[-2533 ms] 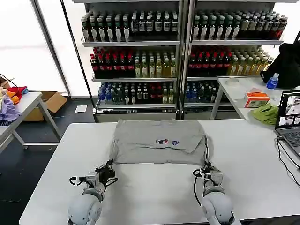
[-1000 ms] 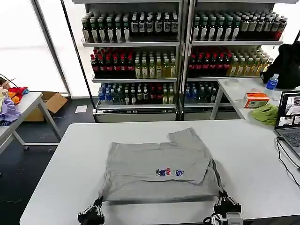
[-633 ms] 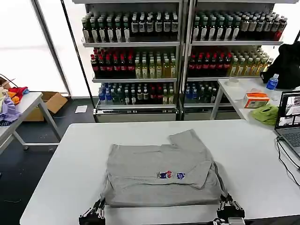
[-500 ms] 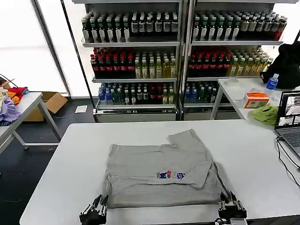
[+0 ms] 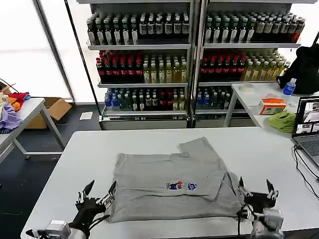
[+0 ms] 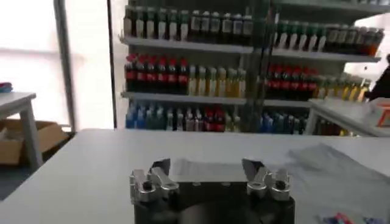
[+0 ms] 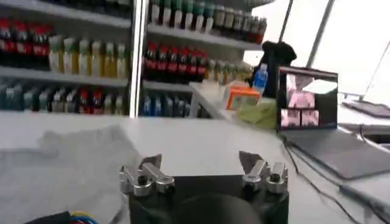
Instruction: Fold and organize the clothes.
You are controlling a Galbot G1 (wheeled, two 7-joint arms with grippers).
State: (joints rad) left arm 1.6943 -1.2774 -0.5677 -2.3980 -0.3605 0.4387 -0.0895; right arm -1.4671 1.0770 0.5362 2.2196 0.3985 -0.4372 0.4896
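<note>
Lying folded on the white desk [image 5: 65, 164], the light grey shirt [image 5: 169, 186] sits near the front edge, roughly midway between the desk's left and right sides. Its small multicoloured chest print [image 5: 181, 186] faces up, and one sleeve [image 5: 199, 149] sticks out toward the back edge. The shirt's front hem runs close to the desk's front edge, with a thin strip of bare surface before it.

At the shirt's front left corner the left gripper [image 5: 98, 193] hovers with its fingers spread apart, holding nothing. At the front right corner the right gripper [image 5: 256, 189] also stands open and empty, just beside the cloth. The left wrist view shows the left gripper's fingers [image 6: 159, 173] parted above the desk, and the right wrist view shows the same of the right one [image 7: 201, 165].

Wide bare desk lies to the left, right and behind the shirt. A laptop [image 5: 309, 129] sits at the desk's right edge, its cable [image 5: 301, 169] trailing forward. Behind the desk, shelves [image 5: 192, 55] carry rows of bottles. On a side table to the right lie a lime-green cloth [image 5: 282, 121] and an orange box [image 5: 272, 105].
</note>
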